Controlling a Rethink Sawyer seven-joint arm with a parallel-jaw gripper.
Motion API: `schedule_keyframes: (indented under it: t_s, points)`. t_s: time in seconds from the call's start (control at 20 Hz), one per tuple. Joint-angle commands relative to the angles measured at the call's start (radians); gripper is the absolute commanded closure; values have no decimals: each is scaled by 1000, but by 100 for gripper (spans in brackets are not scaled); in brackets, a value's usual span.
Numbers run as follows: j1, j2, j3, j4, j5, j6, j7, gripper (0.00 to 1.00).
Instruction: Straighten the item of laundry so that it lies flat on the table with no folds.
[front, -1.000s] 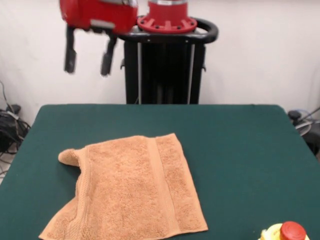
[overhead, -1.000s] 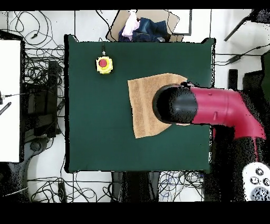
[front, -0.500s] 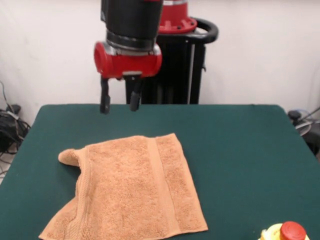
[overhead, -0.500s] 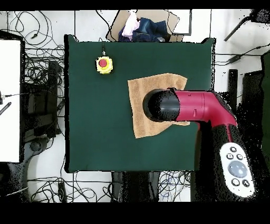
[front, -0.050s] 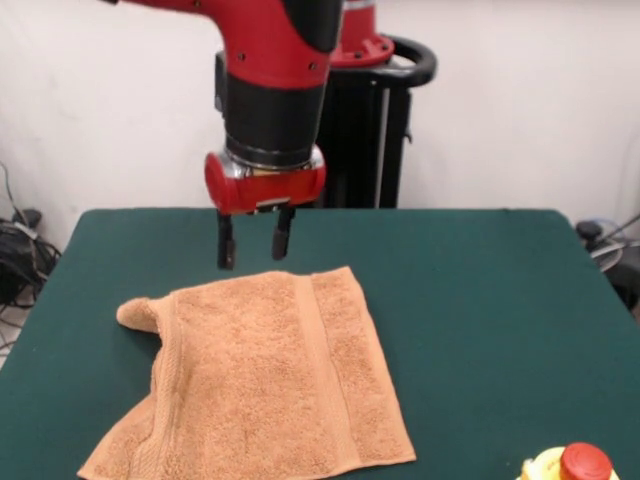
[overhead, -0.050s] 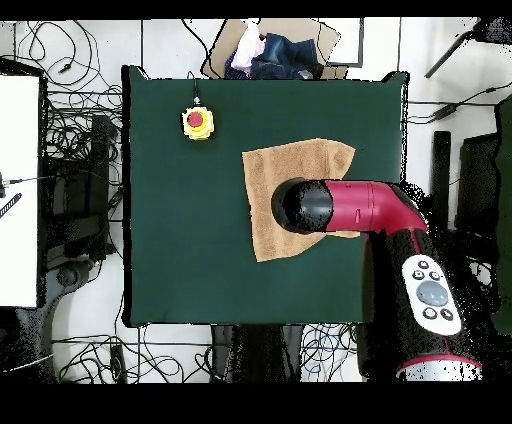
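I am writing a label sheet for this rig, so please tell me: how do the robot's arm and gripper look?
The arm has glossy red shells with a black cylindrical wrist section and a silver ring. The gripper has a red base and two thin black fingers. From overhead, a grey panel with round buttons sits on a black link.

we're in a robotics lab here: a red and black robot arm (front, -0.050s: 270, 90) on a black pedestal (front, -0.050s: 330, 140) at a green felt table (front, -0.050s: 480, 300), bare white wall behind, cables (overhead, -0.050s: 75, 150) sprawling over the tiled floor, and a yellow box with a red button (overhead, -0.050s: 197, 122) sitting on the table.
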Motion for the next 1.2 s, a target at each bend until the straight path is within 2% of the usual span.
schedule_keyframes:
  t_s: [0.05, 0.25, 0.5, 0.6, 0.9, 1.2]
  points:
    - [30, 93, -49, -7, 1, -82, 237, 0]
    - [56, 115, -76, -27, -4, -67, 238, 0]
    - [189, 184, -216, -130, -104, -20, 288, 0]
    - [220, 207, -245, -146, -104, -29, 302, 0]
    - [287, 261, -299, -178, -61, -52, 337, 0]
    - [328, 302, -307, -195, 13, -78, 377, 0]
